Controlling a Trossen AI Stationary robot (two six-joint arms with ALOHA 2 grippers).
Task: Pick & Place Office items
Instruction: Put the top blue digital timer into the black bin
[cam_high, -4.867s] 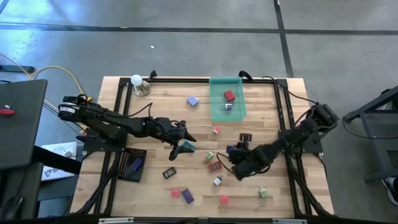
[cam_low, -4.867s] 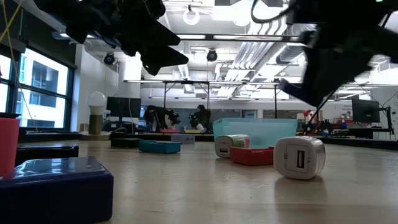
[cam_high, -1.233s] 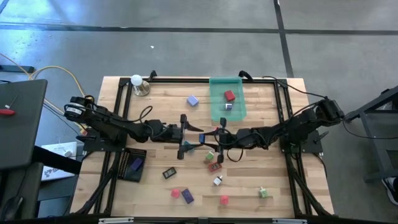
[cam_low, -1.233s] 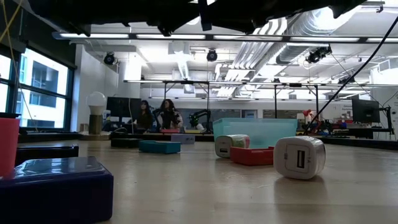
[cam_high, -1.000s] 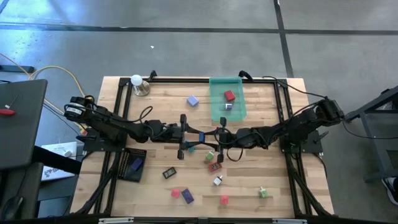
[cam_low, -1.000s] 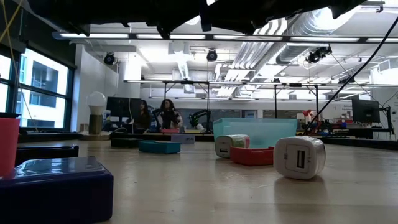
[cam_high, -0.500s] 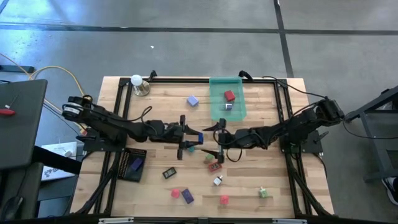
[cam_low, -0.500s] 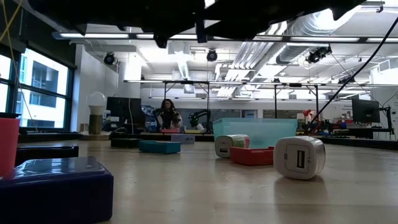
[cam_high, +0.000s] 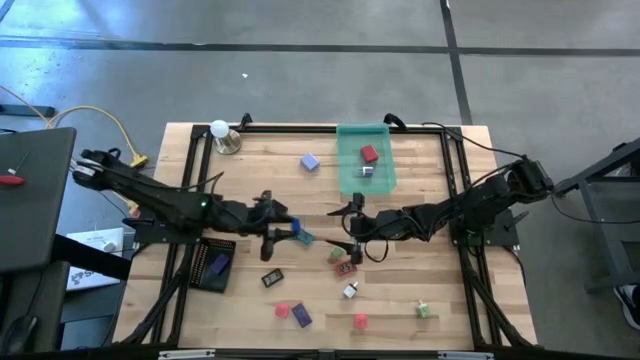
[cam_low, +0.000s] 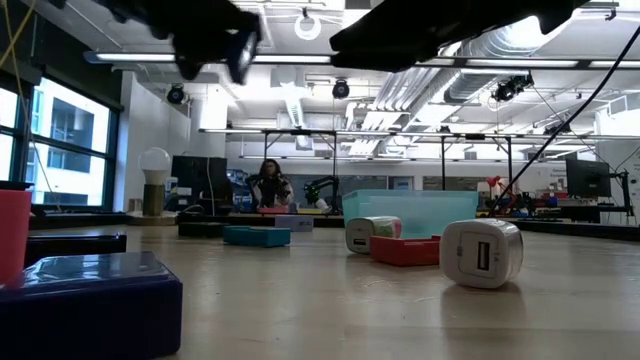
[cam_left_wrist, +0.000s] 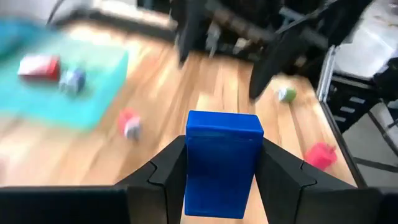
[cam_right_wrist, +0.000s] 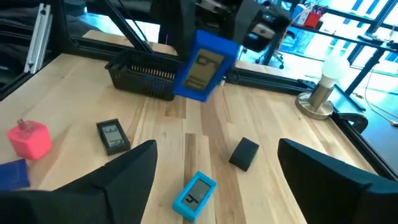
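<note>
Left hand (cam_high: 283, 236) is squeezed on a blue flat block (cam_left_wrist: 220, 163), held up above the wooden table (cam_high: 400, 300). Its long dark arm reaches in from the left side, stretched high over the middle of the table. In the left wrist view the blue block sits upright between the two dark fingers (cam_left_wrist: 283, 177).

Right hand (cam_high: 352, 228) has its fingers spread wide apart and holds nothing. Its arm reaches in from the right side, and the hand points at the left hand, with a gap between them. In the right wrist view the blue block (cam_right_wrist: 204, 64) hangs in the air ahead of it.

Other small blocks lie on the table: a light blue flat piece (cam_right_wrist: 194, 193), a small black block (cam_right_wrist: 244, 153), a pink cube (cam_right_wrist: 29, 139) and a white cube (cam_low: 481, 253). A see-through green tray (cam_high: 365, 183) at the back holds a red block (cam_high: 369, 154).
</note>
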